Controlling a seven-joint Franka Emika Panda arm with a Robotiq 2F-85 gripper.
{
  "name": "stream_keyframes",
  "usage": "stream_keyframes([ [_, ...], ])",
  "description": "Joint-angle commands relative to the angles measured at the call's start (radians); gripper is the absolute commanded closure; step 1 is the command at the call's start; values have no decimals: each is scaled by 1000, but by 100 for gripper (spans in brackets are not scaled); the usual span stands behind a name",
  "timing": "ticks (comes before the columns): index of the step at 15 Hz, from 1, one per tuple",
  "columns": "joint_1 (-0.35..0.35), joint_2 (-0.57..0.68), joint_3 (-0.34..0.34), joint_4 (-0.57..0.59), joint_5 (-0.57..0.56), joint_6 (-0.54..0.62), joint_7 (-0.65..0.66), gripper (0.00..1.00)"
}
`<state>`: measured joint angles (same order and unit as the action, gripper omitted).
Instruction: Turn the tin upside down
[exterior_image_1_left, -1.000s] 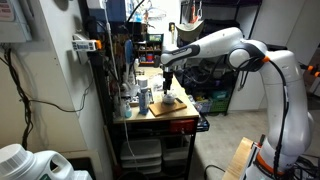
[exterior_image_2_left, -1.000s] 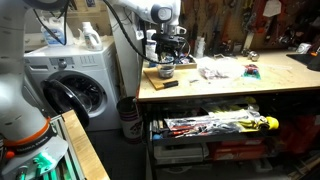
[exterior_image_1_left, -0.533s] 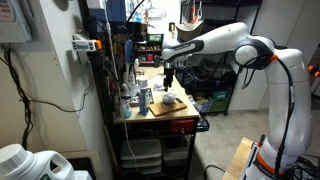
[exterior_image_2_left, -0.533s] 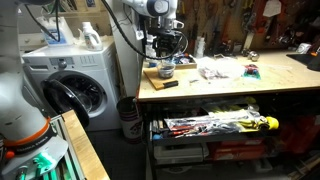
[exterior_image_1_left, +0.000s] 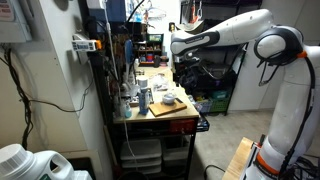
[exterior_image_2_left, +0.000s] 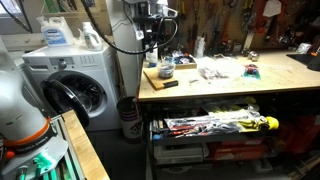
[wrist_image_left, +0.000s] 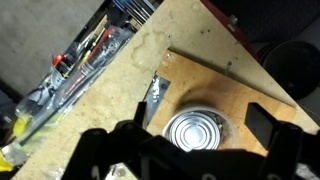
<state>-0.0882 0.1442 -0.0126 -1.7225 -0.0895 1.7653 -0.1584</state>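
The tin (wrist_image_left: 195, 133) is a low round silvery tin with ringed ridges on its upper face. It sits on a wooden board (wrist_image_left: 250, 80) on the workbench. It also shows in both exterior views (exterior_image_1_left: 168, 100) (exterior_image_2_left: 166, 71). My gripper (wrist_image_left: 200, 116) is open and empty, with its dark fingers on either side of the tin and well above it. In the exterior views the gripper (exterior_image_1_left: 180, 66) (exterior_image_2_left: 160, 42) hangs clear above the board.
A dark flat object (wrist_image_left: 157, 95) lies beside the tin on the board. Upright containers (exterior_image_1_left: 144, 98) stand at the bench's edge. A black-handled tool (exterior_image_2_left: 170, 84) and loose clutter (exterior_image_2_left: 226, 70) lie on the bench. A washing machine (exterior_image_2_left: 75, 88) stands beside it.
The arm has risen from low over the board, lifting the gripper away from the tin. The tin stays on the board.
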Motion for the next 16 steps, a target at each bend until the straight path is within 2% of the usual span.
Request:
stream_keyframes([
  [1, 20, -87, -23, -93, -57, -14, 147, 0],
  [5, 30, -150, -16, -146, -148, 85, 257, 0],
  [6, 21, -91, -19, -75, -96, 26, 204, 0],
  [16, 26, -94, -18, -78, -100, 33, 210, 0],
])
